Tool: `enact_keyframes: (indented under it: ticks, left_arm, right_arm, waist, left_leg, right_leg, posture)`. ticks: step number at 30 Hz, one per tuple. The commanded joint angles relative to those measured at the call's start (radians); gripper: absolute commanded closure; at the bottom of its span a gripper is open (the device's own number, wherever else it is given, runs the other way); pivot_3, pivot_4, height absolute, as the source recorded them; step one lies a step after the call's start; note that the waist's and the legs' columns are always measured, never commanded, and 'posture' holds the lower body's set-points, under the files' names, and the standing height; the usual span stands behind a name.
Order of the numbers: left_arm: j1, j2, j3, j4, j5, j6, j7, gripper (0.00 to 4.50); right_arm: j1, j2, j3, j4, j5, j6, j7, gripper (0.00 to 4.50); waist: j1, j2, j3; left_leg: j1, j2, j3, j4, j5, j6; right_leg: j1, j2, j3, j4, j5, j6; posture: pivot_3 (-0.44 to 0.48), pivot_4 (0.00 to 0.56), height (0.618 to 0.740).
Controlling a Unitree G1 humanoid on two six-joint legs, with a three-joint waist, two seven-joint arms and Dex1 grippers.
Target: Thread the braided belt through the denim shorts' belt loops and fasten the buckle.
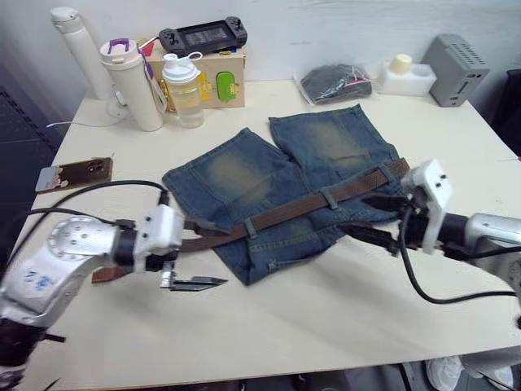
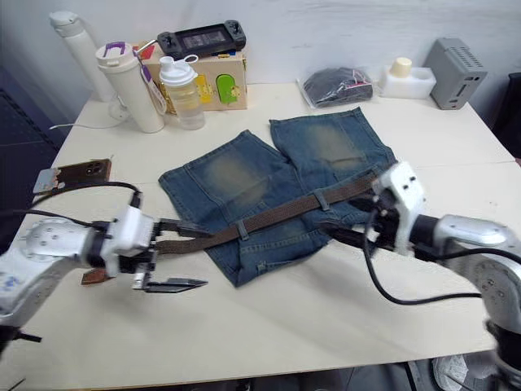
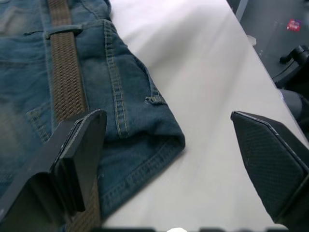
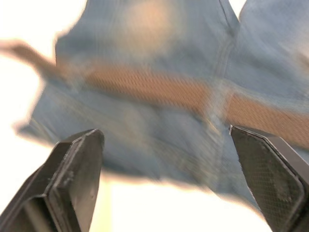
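The denim shorts (image 1: 269, 175) lie flat in the middle of the table, waistband toward me. The braided belt (image 1: 289, 212) runs slantwise along the waistband under three belt loops (image 1: 328, 198), and its ends stick out past both sides. The buckle is hidden. My left gripper (image 1: 224, 256) is open at the shorts' left corner; one of its fingers (image 3: 79, 159) rests over the belt (image 3: 65, 87) and the other is above bare table. At the waistband's right end, my right gripper (image 1: 354, 213) is open, facing the belt (image 4: 159, 92).
Bottles (image 1: 134, 85), a box with a game controller (image 1: 203, 37), a dark bundle in a plastic bag (image 1: 334, 81) and a grey device (image 1: 456, 69) line the far edge. A phone lies at the left. Bare table lies in front of the shorts.
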Motion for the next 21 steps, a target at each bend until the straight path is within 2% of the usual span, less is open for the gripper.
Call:
enact_keyframes:
  ticks: [1,3,7,11,16,18,19,20,21]
  left_arm:
    - [-0.070,-0.083,-0.081,0.058,0.121,-0.058,-0.063,0.00]
    - [-0.085,-0.130,-0.108,0.083,0.169,-0.083,-0.077,0.00]
    - [-0.094,-0.210,-0.144,0.132,0.279,-0.150,-0.056,0.00]
    - [-0.107,-0.285,-0.179,0.219,0.451,-0.261,0.032,0.00]
    - [-0.125,-0.365,-0.226,0.330,0.635,-0.397,0.135,0.00]
    - [-0.122,-0.374,-0.230,0.365,0.677,-0.446,0.158,0.52]
    - [-0.117,-0.374,-0.228,0.372,0.687,-0.465,0.163,0.97]
    - [-0.109,-0.368,-0.226,0.372,0.688,-0.480,0.158,1.17]
    - [-0.103,-0.364,-0.222,0.372,0.689,-0.490,0.155,1.63]
  right_arm:
    - [-0.015,-0.096,0.138,0.200,-0.308,-0.405,0.103,0.05]
    - [-0.045,-0.116,0.209,0.303,-0.446,-0.578,0.101,0.05]
    - [-0.131,-0.096,0.337,0.479,-0.725,-0.830,-0.015,0.05]
    - [-0.169,-0.047,0.391,0.553,-0.861,-0.927,-0.093,0.05]
    - [-0.208,0.015,0.422,0.601,-0.979,-0.931,-0.138,0.05]
    - [-0.215,0.039,0.420,0.599,-1.000,-0.908,-0.143,0.00]
    - [-0.218,0.046,0.421,0.603,-1.013,-0.906,-0.145,0.44]
    - [-0.222,0.050,0.423,0.611,-1.028,-0.908,-0.151,0.55]
    - [-0.225,0.055,0.424,0.619,-1.039,-0.911,-0.157,0.78]
  waist:
    - [-0.004,0.000,0.000]
    - [-0.012,0.000,0.000]
    - [-0.014,0.001,0.001]
    - [-0.010,0.001,0.001]
    - [-0.010,-0.003,-0.002]
    - [-0.010,-0.005,-0.004]
    - [-0.010,-0.005,-0.004]
    - [-0.011,-0.006,-0.005]
    - [-0.011,-0.006,-0.005]
  left_leg:
    - [0.002,0.000,0.001,0.000,0.000,0.000]
    - [0.006,0.000,0.001,-0.001,-0.001,0.001]
    - [0.006,0.002,0.001,-0.002,-0.001,-0.001]
    - [0.007,0.003,0.001,-0.001,-0.001,-0.003]
    - [0.008,0.002,0.000,0.001,-0.001,-0.003]
    - [0.009,0.002,-0.001,0.002,-0.001,-0.003]
    - [0.010,0.002,0.000,0.002,-0.001,-0.003]
    - [0.010,0.002,0.000,0.002,-0.001,-0.003]
    - [0.010,0.002,-0.001,0.002,-0.001,-0.003]
  right_leg:
    - [0.002,0.000,0.001,-0.002,0.001,0.001]
    - [0.006,0.000,0.001,-0.006,0.001,0.001]
    - [0.004,0.000,0.002,-0.008,0.000,0.001]
    - [0.006,0.000,0.000,-0.008,0.000,0.000]
    - [0.010,0.001,0.000,-0.009,0.001,0.001]
    - [0.011,0.000,-0.001,-0.009,0.001,0.001]
    - [0.012,0.000,0.000,-0.009,0.001,0.001]
    - [0.012,0.000,0.000,-0.009,0.001,0.001]
    - [0.012,0.000,0.000,-0.009,0.001,0.001]
  posture:
    - [0.000,0.150,0.682]
    - [0.000,0.150,0.682]
    - [0.000,0.150,0.682]
    - [0.000,0.150,0.682]
    - [0.000,0.150,0.682]
    - [0.000,0.150,0.682]
    - [0.000,0.150,0.682]
    - [0.000,0.150,0.682]
    - [0.000,0.150,0.682]
